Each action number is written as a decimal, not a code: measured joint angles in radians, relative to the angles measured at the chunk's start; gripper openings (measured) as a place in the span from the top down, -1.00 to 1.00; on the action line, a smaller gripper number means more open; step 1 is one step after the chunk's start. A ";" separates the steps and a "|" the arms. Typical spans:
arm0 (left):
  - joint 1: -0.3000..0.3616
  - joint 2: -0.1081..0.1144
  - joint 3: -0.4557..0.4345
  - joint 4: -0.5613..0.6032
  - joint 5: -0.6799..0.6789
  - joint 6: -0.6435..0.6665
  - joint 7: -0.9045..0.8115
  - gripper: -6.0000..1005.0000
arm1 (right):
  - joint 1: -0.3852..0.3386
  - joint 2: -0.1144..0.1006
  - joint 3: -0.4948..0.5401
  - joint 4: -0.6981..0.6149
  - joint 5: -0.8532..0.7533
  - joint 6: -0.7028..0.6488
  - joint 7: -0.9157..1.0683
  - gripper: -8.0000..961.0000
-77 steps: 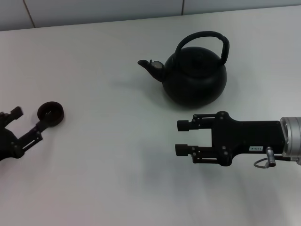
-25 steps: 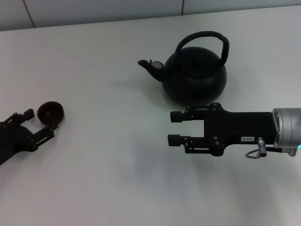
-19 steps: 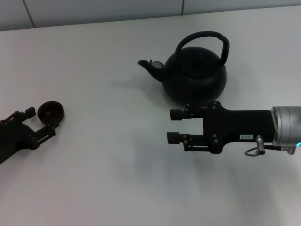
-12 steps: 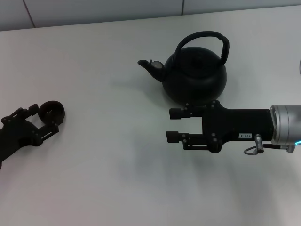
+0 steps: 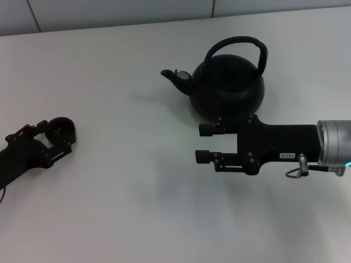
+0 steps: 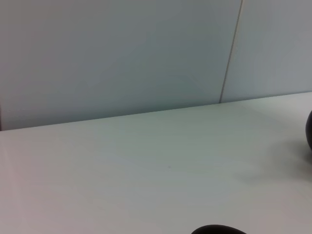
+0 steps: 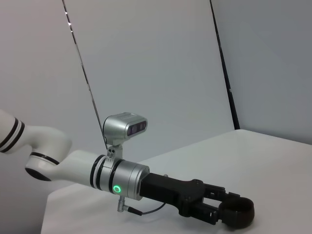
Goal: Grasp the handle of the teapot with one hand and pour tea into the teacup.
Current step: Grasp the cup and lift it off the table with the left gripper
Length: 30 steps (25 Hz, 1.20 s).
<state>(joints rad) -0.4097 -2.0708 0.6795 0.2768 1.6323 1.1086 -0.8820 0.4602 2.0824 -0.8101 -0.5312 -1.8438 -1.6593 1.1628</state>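
Observation:
The matte-black teapot (image 5: pixel 227 90) stands upright at the table's far centre, spout to the left. Its arched handle (image 5: pixel 238 40) is free. My right gripper (image 5: pixel 204 143) is open and empty, level with the table just in front of the teapot's base, pointing left. The small dark teacup (image 5: pixel 60 126) sits at the left. My left gripper (image 5: pixel 52 137) is open, with a finger on either side of the cup. The right wrist view shows that gripper (image 7: pixel 229 214) around the cup (image 7: pixel 242 210). The cup's rim (image 6: pixel 217 229) and the teapot's edge (image 6: pixel 309 134) show in the left wrist view.
The white table (image 5: pixel 137 208) runs back to a pale tiled wall (image 5: pixel 109 13). My left arm (image 7: pixel 73 168) with its wrist camera stretches across the right wrist view.
My left gripper has slid forward until its fingers straddle the teacup. My right gripper has moved left and closer to the teapot's base. The teapot has not moved.

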 joint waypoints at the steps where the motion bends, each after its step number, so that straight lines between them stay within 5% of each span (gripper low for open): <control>1: 0.000 0.000 0.000 0.000 -0.001 0.000 0.000 -0.46 | 0.000 0.000 0.000 -0.001 0.000 0.000 0.000 -0.27; 30: -0.052 -0.005 0.000 -0.030 -0.006 0.076 -0.002 -0.38 | -0.013 -0.004 0.000 -0.015 0.000 0.010 0.000 -0.27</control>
<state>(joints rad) -0.4613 -2.0757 0.6796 0.2470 1.6266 1.1847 -0.8838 0.4469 2.0788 -0.8099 -0.5464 -1.8438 -1.6489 1.1628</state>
